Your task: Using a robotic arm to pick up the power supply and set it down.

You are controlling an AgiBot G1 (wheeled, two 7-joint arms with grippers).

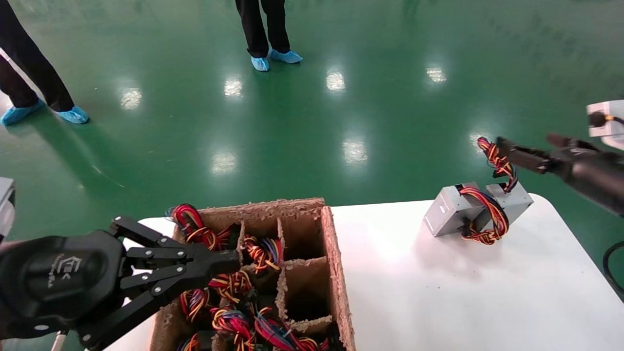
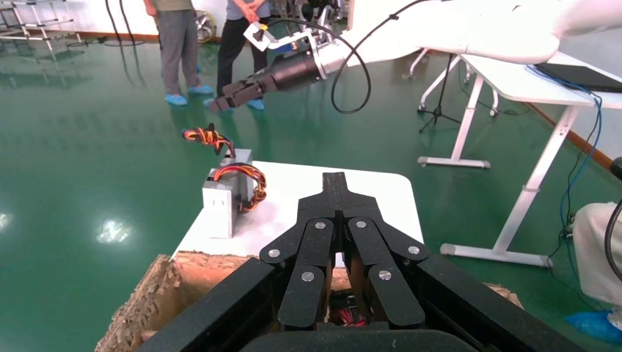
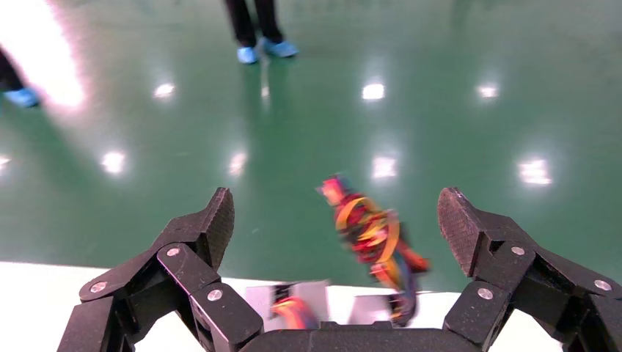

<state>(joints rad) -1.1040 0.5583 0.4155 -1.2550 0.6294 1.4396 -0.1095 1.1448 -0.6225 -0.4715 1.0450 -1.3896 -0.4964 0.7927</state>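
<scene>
Two grey power supplies stand on the white table [image 1: 438, 302] at the far right. They show as two grey metal blocks side by side, with red, yellow and black wires [image 1: 490, 222] looped between them. A wire bundle [image 1: 499, 161] sticks up from one of them. The robotic arm's right gripper [image 1: 526, 142] hovers just right of that bundle, open and holding nothing. In the right wrist view the bundle [image 3: 370, 235] stands beyond the wide-spread right gripper [image 3: 336, 205]. My left gripper [image 1: 234, 261] is shut and empty over the cardboard box. The left wrist view shows the left gripper [image 2: 335, 180], the power supplies [image 2: 220, 205] and the right arm [image 2: 293, 70].
A partitioned cardboard box [image 1: 336, 273] at the table's near left holds several coloured wire bundles [image 1: 234, 321]. Two people in blue shoe covers [image 1: 265, 29] [image 1: 29, 73] stand on the green floor beyond. Another white table [image 2: 513, 81] stands off to the side.
</scene>
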